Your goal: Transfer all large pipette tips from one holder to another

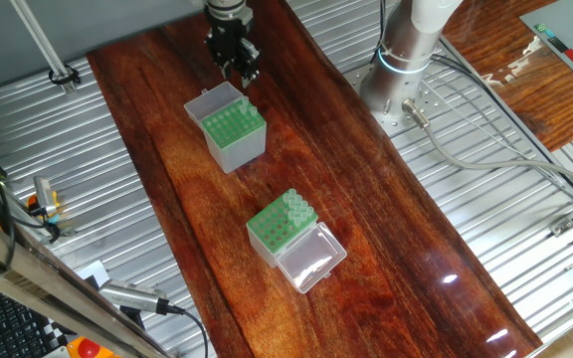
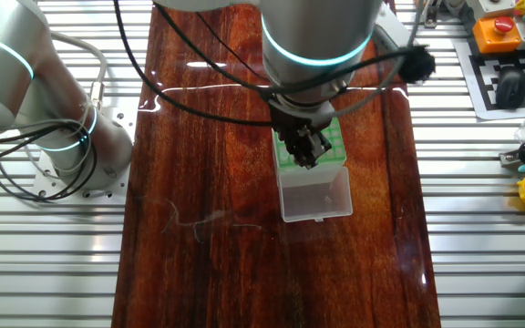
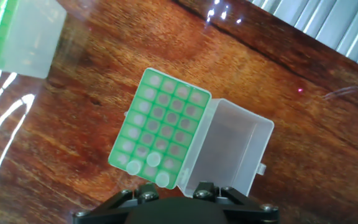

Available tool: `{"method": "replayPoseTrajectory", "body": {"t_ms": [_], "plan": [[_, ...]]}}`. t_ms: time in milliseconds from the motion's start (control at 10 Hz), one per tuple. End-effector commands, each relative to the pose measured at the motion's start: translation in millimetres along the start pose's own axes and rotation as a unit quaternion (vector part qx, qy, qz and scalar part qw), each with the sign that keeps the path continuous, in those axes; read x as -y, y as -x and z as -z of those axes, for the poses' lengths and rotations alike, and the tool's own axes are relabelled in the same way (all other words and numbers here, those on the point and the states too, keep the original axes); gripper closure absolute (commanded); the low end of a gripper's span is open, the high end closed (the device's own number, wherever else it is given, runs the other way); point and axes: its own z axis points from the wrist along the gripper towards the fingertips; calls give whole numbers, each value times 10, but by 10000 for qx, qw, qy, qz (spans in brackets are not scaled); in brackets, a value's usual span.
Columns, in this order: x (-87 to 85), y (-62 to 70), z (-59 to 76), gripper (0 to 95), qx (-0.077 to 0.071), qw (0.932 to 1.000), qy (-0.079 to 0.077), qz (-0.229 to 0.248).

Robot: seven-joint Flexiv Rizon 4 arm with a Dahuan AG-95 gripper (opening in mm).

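The box nearer my gripper has a green hole plate and its clear lid (image 3: 232, 146) lies open beside it. Three large pipette tips (image 3: 153, 160) stand in the plate's edge nearest the hand. My gripper (image 1: 240, 72) hangs above this box (image 1: 232, 129), also over it in the other fixed view (image 2: 305, 159). The fingers are partly open and hold nothing. The other grey-sided holder (image 1: 282, 234) stands apart, with several tips (image 1: 294, 207) along its far edge. It appears at the hand view's top left corner (image 3: 17, 31).
Both boxes rest on a dark wooden board (image 1: 386, 249) laid over ribbed metal (image 1: 525, 219). The arm's base (image 1: 396, 80) stands to the right of the board, with cables beside it. Only the hand's black base (image 3: 179, 208) shows in the hand view.
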Motion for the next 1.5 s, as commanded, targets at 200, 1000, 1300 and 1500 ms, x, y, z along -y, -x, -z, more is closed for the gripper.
{"method": "replayPoseTrajectory", "body": {"t_ms": [200, 1000, 1300, 1500], "plan": [[-77, -16, -45, 570, -47, 9995, -93, -307], [-217, -84, -209, 760, 77, 9985, -130, -528], [-217, -84, -209, 760, 91, 9989, -116, -454], [-195, -83, -311, 570, 15, 9990, -107, -426]]}}
